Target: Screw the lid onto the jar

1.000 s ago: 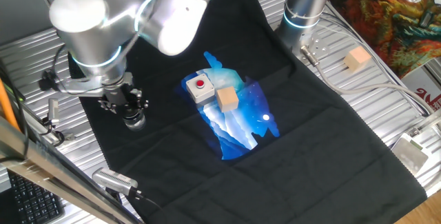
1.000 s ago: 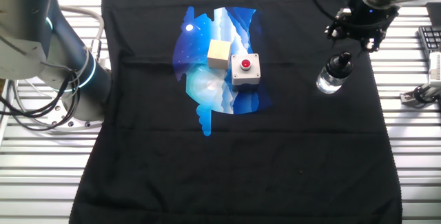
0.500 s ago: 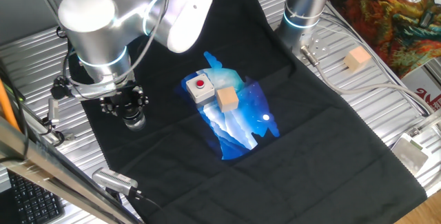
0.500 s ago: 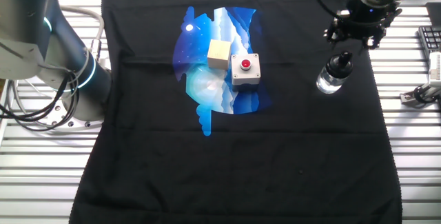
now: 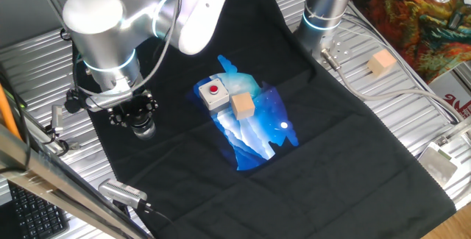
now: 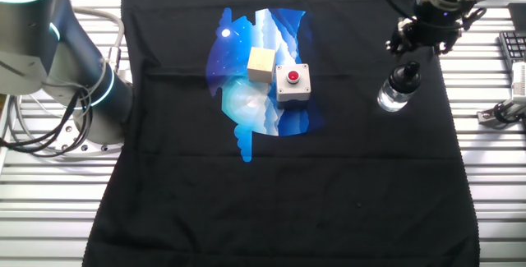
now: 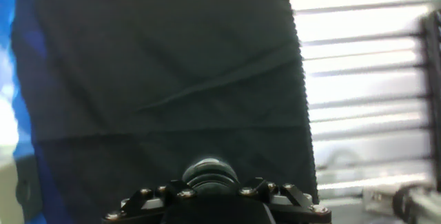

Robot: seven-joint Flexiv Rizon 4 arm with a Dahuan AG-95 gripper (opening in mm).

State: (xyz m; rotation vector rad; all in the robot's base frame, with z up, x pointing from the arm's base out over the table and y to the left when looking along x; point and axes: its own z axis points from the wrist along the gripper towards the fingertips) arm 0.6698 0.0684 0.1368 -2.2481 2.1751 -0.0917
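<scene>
Your gripper [image 6: 415, 43] hangs directly over the jar [image 6: 394, 93], close above the lid [image 6: 405, 74]; you cannot tell whether its fingers are spread, closed or touching the lid, since the black hardware hides them in both fixed views and the hand view shows only a dark round top [image 7: 209, 172] just past the gripper's bolted face. The jar stands upright on the black cloth [image 6: 329, 185], near the cloth's edge beside the ribbed metal table [image 6: 493, 177], with the lid seated on its mouth. Well apart, toward the cloth's middle, you have a blue-and-white printed patch [image 6: 246, 94] carrying a grey box with a red button [image 6: 292, 82] and, just beside it, a tan wooden cube [image 6: 261, 63]. A second wooden cube [image 5: 382, 63] sits off the cloth near the arm's base [image 5: 324, 11].
</scene>
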